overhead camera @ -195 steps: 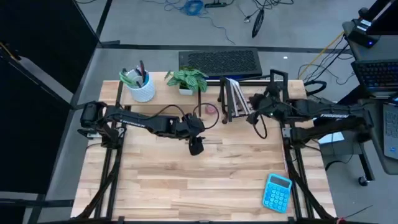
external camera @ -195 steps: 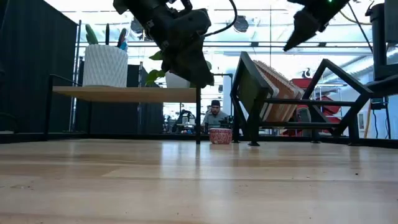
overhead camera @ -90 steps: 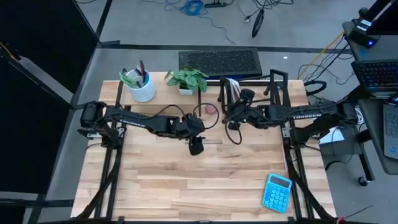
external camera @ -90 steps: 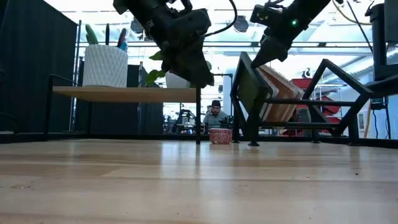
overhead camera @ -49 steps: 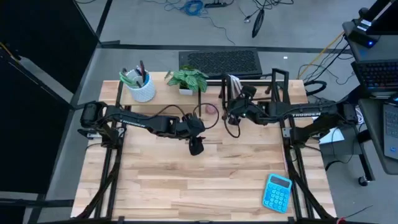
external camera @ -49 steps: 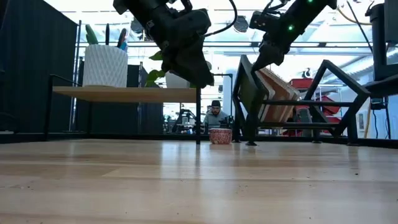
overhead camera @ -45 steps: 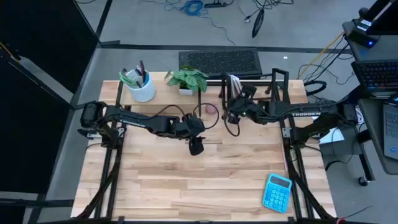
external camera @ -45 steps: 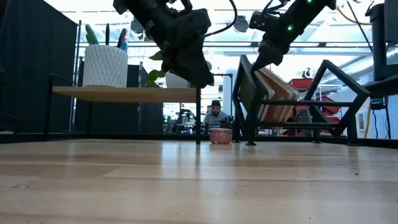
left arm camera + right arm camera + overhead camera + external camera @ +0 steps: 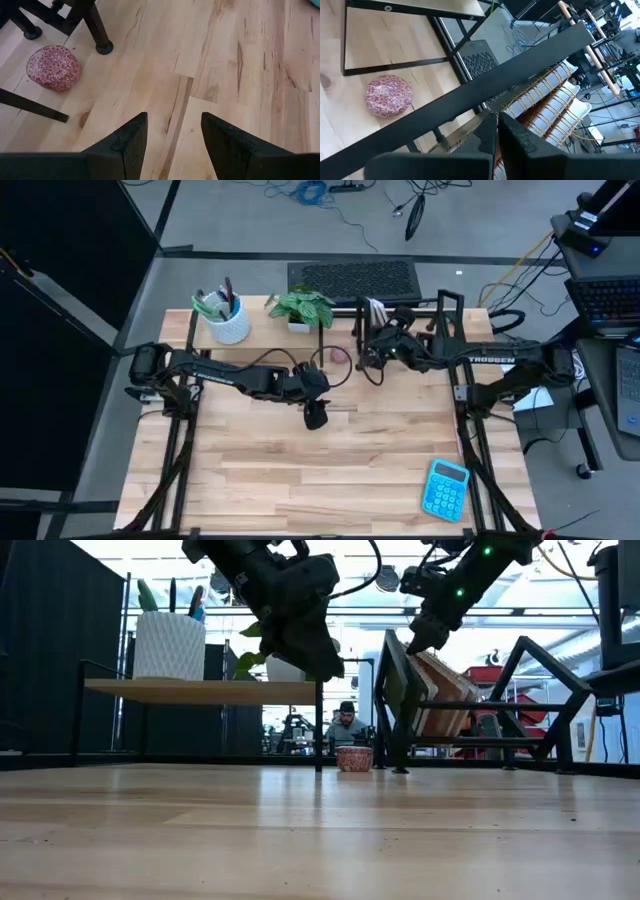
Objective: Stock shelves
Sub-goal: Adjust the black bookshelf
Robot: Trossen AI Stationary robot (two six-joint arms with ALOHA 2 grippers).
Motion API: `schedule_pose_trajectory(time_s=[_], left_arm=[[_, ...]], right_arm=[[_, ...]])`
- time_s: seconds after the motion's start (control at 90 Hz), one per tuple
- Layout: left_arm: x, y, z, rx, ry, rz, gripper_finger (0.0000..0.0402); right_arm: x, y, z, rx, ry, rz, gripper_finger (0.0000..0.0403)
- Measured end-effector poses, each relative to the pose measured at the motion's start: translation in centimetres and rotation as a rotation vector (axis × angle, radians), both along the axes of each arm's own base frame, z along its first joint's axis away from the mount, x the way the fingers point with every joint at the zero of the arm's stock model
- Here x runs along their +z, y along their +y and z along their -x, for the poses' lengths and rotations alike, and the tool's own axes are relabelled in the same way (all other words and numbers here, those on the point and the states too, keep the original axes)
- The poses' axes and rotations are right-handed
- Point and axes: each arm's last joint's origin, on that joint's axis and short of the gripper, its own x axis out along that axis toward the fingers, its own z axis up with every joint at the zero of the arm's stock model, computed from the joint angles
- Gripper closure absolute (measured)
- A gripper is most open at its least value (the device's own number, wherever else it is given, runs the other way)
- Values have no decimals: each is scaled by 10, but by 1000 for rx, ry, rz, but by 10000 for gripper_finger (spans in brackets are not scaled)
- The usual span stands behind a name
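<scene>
The pale-wood shelf stands at the far left of the table on thin black legs. It carries a white pen cup and a potted plant. The black wire rack stands to its right, with spiral notebooks leaning between its dividers. My right gripper is shut at the top of the rack's left end frame. My left gripper hangs open above the table's middle, nothing between its fingers. A red patterned bowl sits on the table between the shelf and the rack. My right gripper comes down on a slant from the table's right, and its shut fingertips meet the edge of the black top bar of the rack's left end frame. I cannot tell whether they pinch anything. The rack's feet stand on the table.
A blue calculator lies near the front right corner. Bare wood fills the near half of the table. The red bowl lies close to a rack foot. A person sits in the room beyond.
My right gripper has gone toward the table's left and far edge and come down onto the top of the rack's left end frame. In the low view, that end of the rack has shifted slightly toward the left. My left arm has kept still.
</scene>
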Motion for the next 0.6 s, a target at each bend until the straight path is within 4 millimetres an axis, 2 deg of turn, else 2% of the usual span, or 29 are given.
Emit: schedule_pose_trajectory(time_s=[0.167,0.433,0.6], left_arm=[[0,0,0,0,0,0,228],[0,0,0,0,0,0,228],[0,1,0,9,0,-11,228]], right_arm=[[0,3,-1,12,3,4,403],[1,23,-7,91,-9,4,403],[1,25,-9,110,-25,-2,403]])
